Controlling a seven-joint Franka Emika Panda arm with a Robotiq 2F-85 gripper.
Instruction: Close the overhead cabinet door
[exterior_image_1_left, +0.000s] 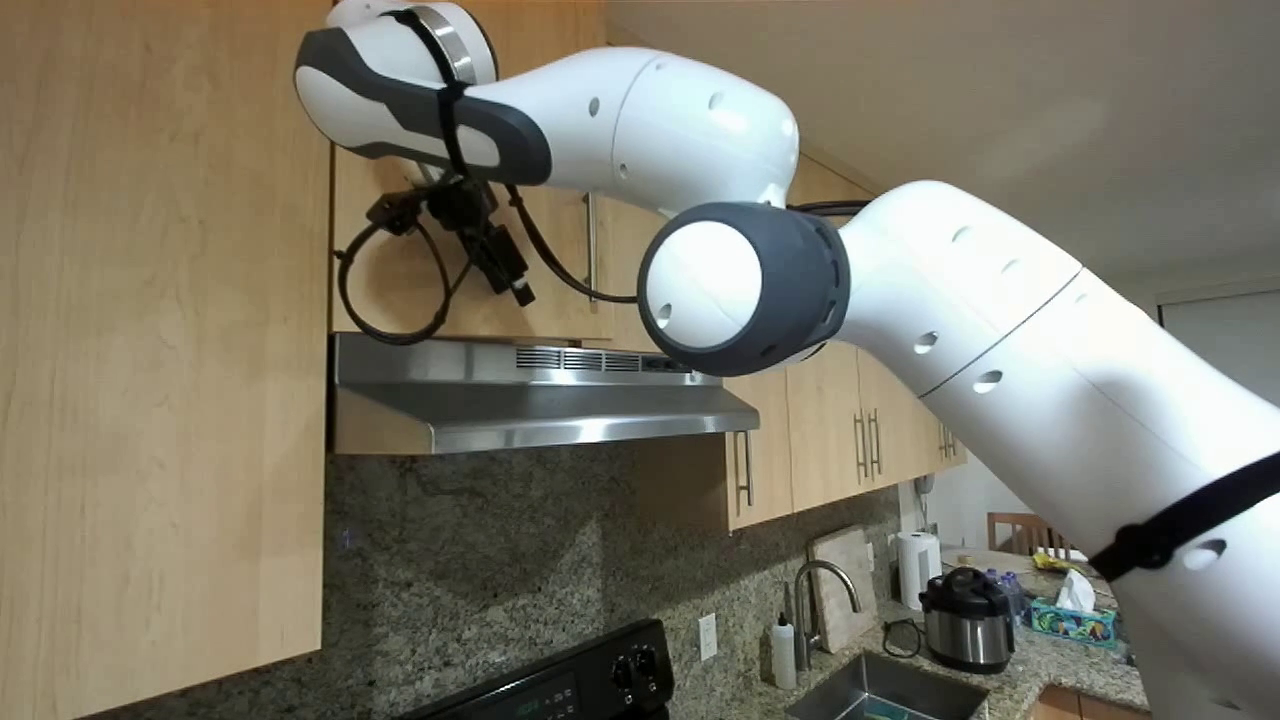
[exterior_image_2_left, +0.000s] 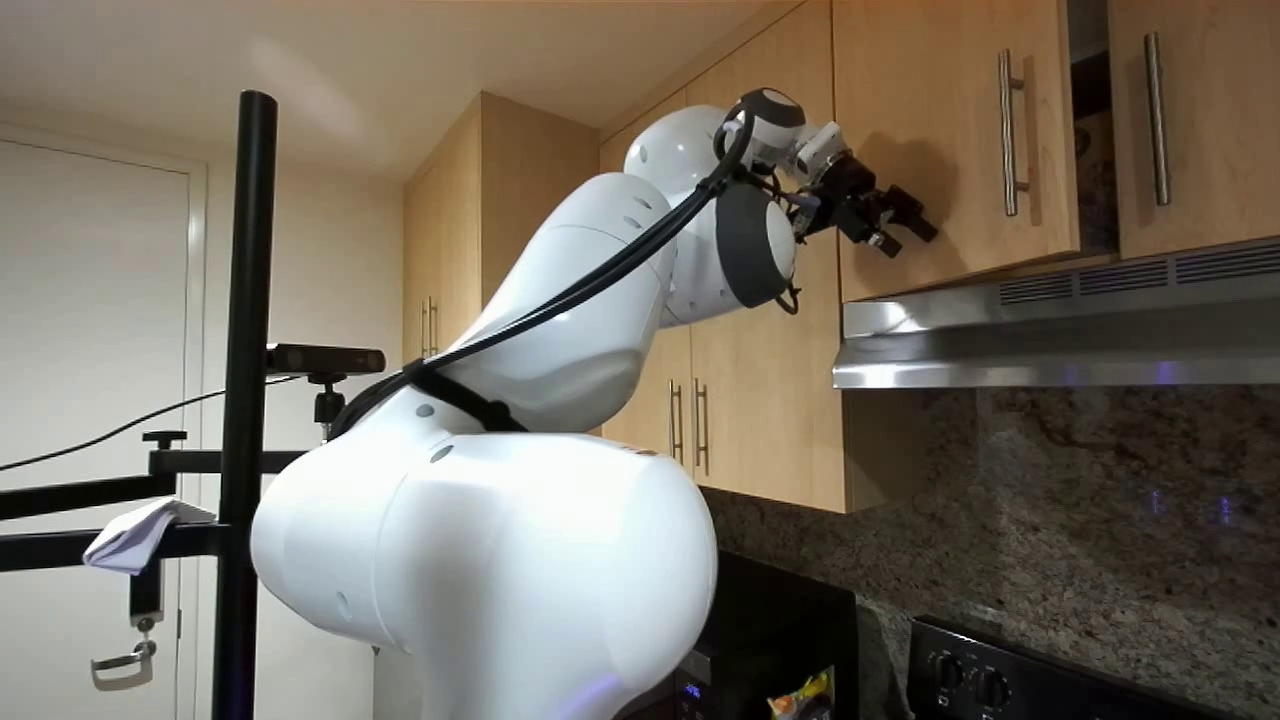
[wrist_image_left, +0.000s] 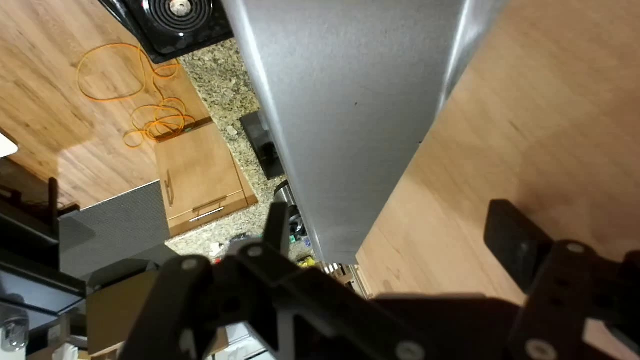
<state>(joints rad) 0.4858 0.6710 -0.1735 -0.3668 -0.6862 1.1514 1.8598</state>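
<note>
At the end of our arm (exterior_image_2_left: 575, 390), the pincer (wrist_image_left: 390, 222) is spread wide, gripping nothing, near the cupboard door (exterior_image_2_left: 955, 125); we cannot tell whether they touch. Above the hood (exterior_image_2_left: 1060, 350), that door hangs ajar, a dark gap (exterior_image_2_left: 1095, 170) past its handle (exterior_image_2_left: 1009, 130). Closing is unfinished; we judge a push remains.

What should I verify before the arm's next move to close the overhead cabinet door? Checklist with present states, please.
1. Overhead cabinet door shut: not ok; it stands ajar, a gap showing along its handle edge.
2. Gripper free of objects: ok; its fingers are apart, nothing held.
3. Gripper on the door's outer side: ok.
4. Gripper by the bar handle: not ok; it appears left of it in both exterior views.
5. Gripper clear of the range hood: ok; it is above, apart from it.
6. Fingers touching the door: cannot tell.
</note>
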